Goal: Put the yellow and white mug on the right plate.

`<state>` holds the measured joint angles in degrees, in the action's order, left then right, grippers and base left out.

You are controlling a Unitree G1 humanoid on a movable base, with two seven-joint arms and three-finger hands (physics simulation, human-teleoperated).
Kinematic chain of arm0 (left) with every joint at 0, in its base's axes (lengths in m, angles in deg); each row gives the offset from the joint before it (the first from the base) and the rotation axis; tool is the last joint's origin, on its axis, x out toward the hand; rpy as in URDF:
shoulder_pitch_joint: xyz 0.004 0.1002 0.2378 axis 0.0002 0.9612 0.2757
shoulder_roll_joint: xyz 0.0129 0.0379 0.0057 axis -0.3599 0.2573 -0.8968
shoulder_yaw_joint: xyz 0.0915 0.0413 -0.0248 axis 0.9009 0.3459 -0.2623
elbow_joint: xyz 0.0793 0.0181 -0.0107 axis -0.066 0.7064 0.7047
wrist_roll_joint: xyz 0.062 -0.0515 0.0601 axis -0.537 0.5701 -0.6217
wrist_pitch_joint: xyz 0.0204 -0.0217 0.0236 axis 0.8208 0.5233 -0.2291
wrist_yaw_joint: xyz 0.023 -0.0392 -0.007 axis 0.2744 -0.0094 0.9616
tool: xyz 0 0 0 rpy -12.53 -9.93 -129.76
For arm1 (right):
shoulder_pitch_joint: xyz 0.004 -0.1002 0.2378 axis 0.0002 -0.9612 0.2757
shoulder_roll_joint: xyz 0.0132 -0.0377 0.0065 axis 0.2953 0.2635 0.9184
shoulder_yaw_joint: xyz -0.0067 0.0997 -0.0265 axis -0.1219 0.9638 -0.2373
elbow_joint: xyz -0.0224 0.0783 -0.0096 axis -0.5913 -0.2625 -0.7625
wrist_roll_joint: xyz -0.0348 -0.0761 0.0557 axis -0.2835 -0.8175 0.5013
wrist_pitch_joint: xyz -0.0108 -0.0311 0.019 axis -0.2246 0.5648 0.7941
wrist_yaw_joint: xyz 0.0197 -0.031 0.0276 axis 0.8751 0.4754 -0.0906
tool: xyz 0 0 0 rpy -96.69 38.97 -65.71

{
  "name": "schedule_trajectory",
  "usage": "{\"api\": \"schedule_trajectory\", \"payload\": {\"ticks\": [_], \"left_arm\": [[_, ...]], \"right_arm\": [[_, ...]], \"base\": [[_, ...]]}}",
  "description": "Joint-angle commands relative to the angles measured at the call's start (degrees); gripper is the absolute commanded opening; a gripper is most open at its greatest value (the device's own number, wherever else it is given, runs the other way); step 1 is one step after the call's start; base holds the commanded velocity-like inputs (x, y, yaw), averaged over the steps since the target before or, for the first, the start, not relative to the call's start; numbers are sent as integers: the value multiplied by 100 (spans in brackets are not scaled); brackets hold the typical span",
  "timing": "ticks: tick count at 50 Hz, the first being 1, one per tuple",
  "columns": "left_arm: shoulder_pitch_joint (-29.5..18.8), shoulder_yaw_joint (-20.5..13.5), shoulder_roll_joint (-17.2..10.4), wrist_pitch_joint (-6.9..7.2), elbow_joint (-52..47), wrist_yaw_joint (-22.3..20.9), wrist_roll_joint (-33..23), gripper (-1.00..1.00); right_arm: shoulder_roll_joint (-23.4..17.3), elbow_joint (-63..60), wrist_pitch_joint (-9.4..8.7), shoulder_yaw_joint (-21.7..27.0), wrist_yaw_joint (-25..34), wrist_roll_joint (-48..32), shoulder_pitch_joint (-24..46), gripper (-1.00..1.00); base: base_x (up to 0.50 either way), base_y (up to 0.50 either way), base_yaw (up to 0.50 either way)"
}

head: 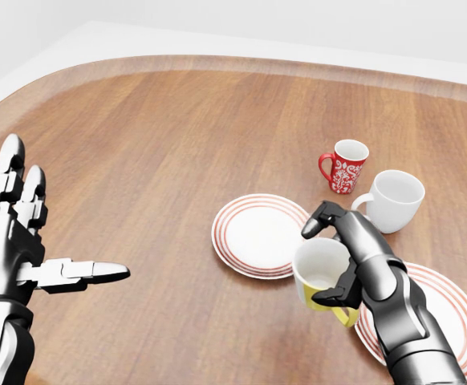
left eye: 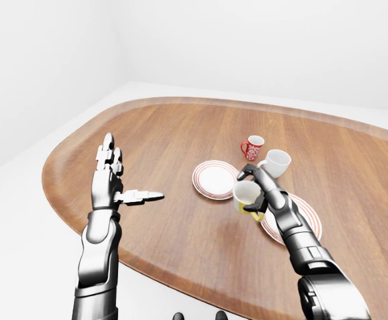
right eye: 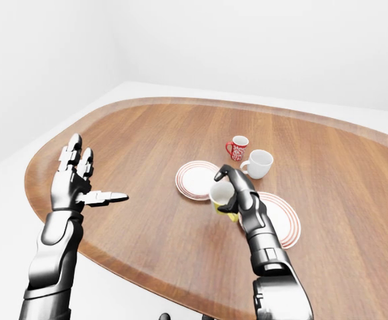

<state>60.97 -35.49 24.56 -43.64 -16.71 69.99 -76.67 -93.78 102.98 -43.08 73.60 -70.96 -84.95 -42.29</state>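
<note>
Currently my right hand (head: 334, 261) has its dark fingers closed round the yellow and white ceramic mug (head: 323, 271), thumb at the yellow base and fingers over the far side by the rim. The mug sits tilted just left of the right red-ringed white plate (head: 450, 321), apparently off the table, between that plate and the left red-ringed plate (head: 253, 234). Grasp is done; transfer onto the right plate and release remain. Above the right plate stand a plain white mug (head: 394, 199) and a red patterned mug (head: 344, 167). My left hand (head: 25, 233) hangs spread and empty, well apart.
</note>
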Motion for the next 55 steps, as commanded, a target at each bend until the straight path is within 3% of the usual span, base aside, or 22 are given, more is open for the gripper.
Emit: {"api": "schedule_trajectory", "payload": {"ticks": [1, 8, 22, 55], "left_arm": [[3, 7, 3, 0, 33, 2, -10, 100], [2, -6, -3, 0, 10, -2, -3, 100], [29, 16, 13, 0, 31, -9, -32, 100], [19, 25, 14, 0, 95, -5, -50, 100]], "right_arm": [[-319, 830, 287, 136, -363, 488, 377, -100], [-454, 1363, 507, 147, -528, 612, 516, -100], [-864, 2221, 507, 255, -738, 835, 699, -100], [-1501, 2729, 507, 443, -794, 1082, 874, -100]], "base": [[0, 0, 0], [0, 0, 0], [0, 0, 0], [0, 0, 0]]}}
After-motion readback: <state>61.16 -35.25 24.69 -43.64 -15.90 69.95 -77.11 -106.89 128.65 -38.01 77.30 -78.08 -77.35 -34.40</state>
